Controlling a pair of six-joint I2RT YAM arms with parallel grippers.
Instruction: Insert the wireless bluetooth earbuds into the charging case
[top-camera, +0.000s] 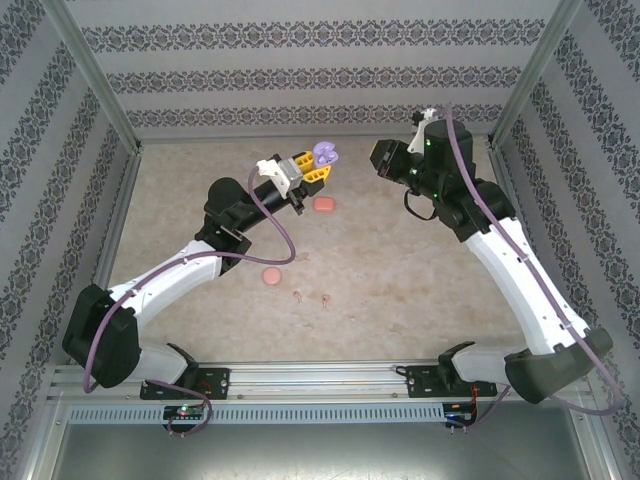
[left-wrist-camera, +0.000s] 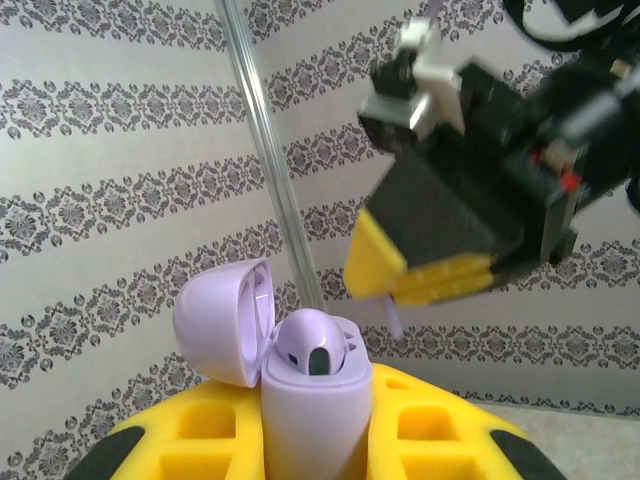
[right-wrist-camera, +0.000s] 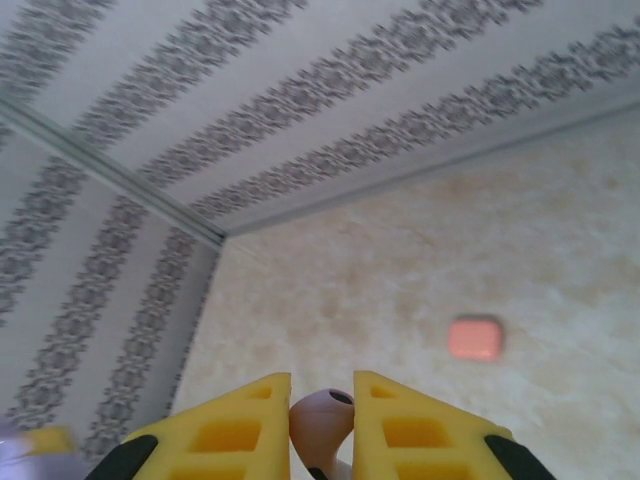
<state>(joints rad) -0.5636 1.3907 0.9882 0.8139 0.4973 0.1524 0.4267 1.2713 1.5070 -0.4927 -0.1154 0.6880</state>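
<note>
My left gripper (top-camera: 316, 168) is shut on an open purple charging case (top-camera: 325, 153), raised above the table near the back wall. In the left wrist view the case (left-wrist-camera: 315, 420) stands upright between the yellow fingers (left-wrist-camera: 440, 430), its lid (left-wrist-camera: 222, 318) swung left, with one purple earbud (left-wrist-camera: 312, 345) seated inside. My right gripper (top-camera: 382, 158) hovers just right of the case and is shut on a second pale purple earbud (right-wrist-camera: 322, 418). That earbud's stem (left-wrist-camera: 395, 318) hangs from the right gripper's yellow fingers (left-wrist-camera: 430, 272), a little above and right of the case opening. Two tiny pale pink earbuds (top-camera: 298, 294) (top-camera: 326, 297) lie on the table.
A closed coral-red case (top-camera: 323, 204) (right-wrist-camera: 474, 338) lies on the table under the grippers. A rounder coral case (top-camera: 270, 274) sits nearer the front, left of the loose earbuds. Patterned walls and metal posts (left-wrist-camera: 270, 160) close in the back and sides.
</note>
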